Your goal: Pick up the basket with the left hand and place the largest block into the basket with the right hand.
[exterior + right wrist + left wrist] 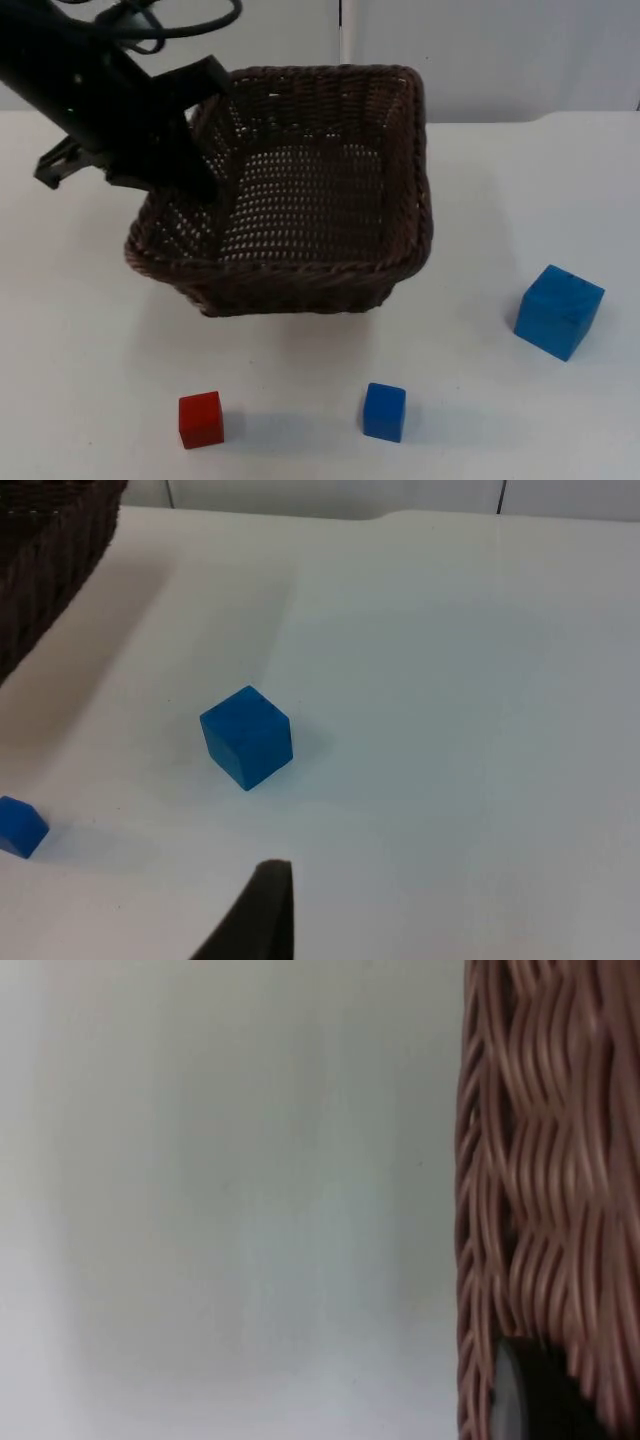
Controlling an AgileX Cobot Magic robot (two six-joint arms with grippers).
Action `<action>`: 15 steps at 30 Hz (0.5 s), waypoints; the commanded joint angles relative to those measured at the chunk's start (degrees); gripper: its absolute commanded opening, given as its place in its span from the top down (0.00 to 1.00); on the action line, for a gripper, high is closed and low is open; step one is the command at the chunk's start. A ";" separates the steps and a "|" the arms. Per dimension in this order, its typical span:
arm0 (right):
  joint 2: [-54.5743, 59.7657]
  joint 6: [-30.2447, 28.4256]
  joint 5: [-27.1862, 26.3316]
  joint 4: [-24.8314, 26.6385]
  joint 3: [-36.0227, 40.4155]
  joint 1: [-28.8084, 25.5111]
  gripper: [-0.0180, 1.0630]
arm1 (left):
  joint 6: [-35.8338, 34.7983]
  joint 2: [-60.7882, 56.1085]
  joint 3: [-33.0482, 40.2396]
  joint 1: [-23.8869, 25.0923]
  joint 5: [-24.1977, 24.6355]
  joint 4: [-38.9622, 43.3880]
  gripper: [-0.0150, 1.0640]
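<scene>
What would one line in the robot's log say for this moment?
left gripper: on basket left wall | basket: tilted, nothing inside | large blue block: on table, untouched | right gripper: above table near large blue block

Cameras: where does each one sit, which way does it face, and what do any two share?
Top view: fixed above, looking down and forward; left arm at the basket wall.
Left wrist: on the left arm, close against the basket weave; black fingertip.
Right wrist: on the right arm, facing the large blue block; fingertip.
Shared: top and right wrist both show that block and the small blue block.
</scene>
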 commanded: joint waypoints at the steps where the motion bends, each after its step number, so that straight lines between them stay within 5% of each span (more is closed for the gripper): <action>1: -0.23 -0.15 -0.12 -0.13 0.00 -0.29 0.01 | -0.36 -2.17 0.85 0.33 1.83 0.56 0.99; 15: -0.23 -0.15 -0.12 -0.13 0.00 -0.29 0.01 | -0.49 -15.00 15.92 0.49 -2.23 3.22 0.99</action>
